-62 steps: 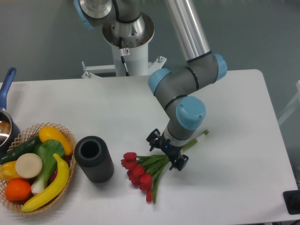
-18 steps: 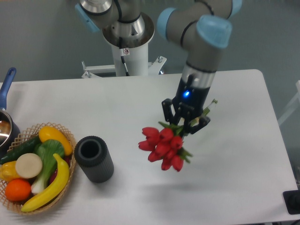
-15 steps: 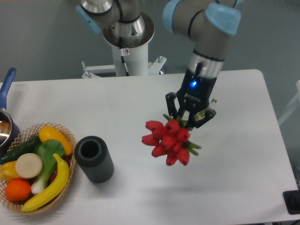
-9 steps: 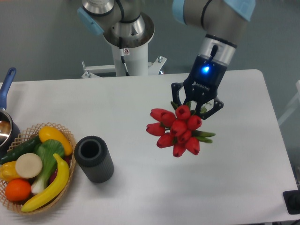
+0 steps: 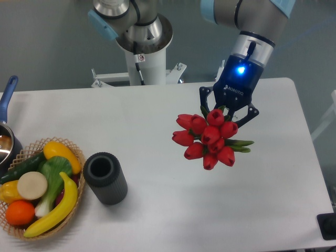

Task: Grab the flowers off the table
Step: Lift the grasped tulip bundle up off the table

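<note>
The flowers (image 5: 208, 137), a bunch of red tulip buds with green leaves, hang in the air well above the white table (image 5: 157, 210), buds pointing toward the camera. My gripper (image 5: 227, 112) is shut on their stems just behind the buds, with a blue light lit on its body. The stems and the band are hidden behind the buds and the fingers.
A black cylindrical vase (image 5: 105, 178) stands at the front left. A wicker basket (image 5: 21, 231) with a banana, an orange, a cucumber and a leafy vegetable sits at the left edge. A blue-handled pot (image 5: 6, 105) is at the far left. The arm's base (image 5: 143, 58) stands behind the table.
The gripper, which was open around the flowers lying on the table, has lifted them up and carried them up and to the right, still rising over the last second.
</note>
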Controlling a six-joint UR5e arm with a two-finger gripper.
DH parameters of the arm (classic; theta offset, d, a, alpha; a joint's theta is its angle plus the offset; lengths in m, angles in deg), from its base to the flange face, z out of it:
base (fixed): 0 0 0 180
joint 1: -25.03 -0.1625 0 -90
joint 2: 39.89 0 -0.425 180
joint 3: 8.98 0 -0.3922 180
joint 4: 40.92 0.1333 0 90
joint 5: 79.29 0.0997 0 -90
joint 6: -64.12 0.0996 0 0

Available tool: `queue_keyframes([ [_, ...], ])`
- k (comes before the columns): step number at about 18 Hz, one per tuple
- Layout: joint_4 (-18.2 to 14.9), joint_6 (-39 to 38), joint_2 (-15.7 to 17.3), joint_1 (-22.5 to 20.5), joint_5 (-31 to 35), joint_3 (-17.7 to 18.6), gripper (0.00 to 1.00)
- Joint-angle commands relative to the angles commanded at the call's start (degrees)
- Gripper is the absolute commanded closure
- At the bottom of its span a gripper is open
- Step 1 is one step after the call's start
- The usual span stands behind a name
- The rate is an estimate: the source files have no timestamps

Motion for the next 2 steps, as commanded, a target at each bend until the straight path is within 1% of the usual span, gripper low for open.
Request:
queue_keyframes([
  [2, 0.0, 0.0, -0.09, 0.09, 0.0, 0.0, 0.7],
])
